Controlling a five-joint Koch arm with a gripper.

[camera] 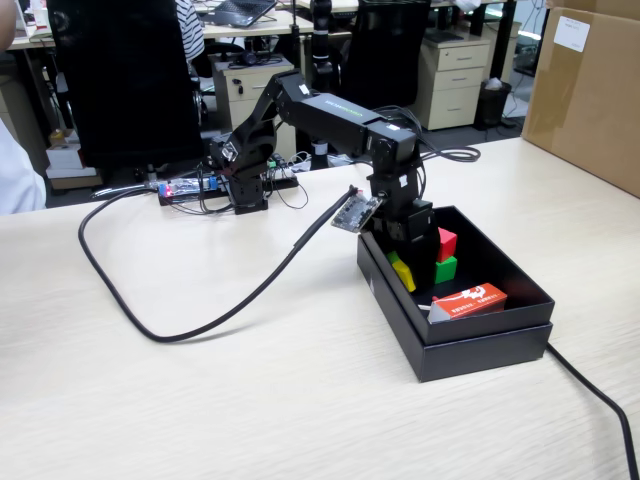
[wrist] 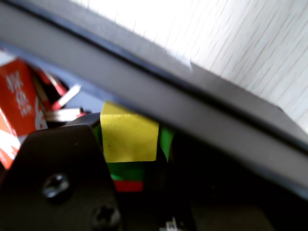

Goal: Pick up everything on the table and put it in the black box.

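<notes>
My fingers (camera: pixel 402 268) hung inside black box (camera: pixel 500 330) on counter (camera: pixel 200 400), clamped on yellow cube (wrist: pixel 129 132). Red cube (camera: pixel 446 243) sat atop green cube (camera: pixel 445 269) beside. Risk: releasing near that stack, yellow could knock red off, or catch box rim.

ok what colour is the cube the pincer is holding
Yellow cube, clearest in the wrist view, at the pincer inside the black box.

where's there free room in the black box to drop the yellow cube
Bare floor shows in the box between the yellow cube and the packet, and along the far right wall. It is crowded at the back, where the red cube sits on the green cube.
</notes>
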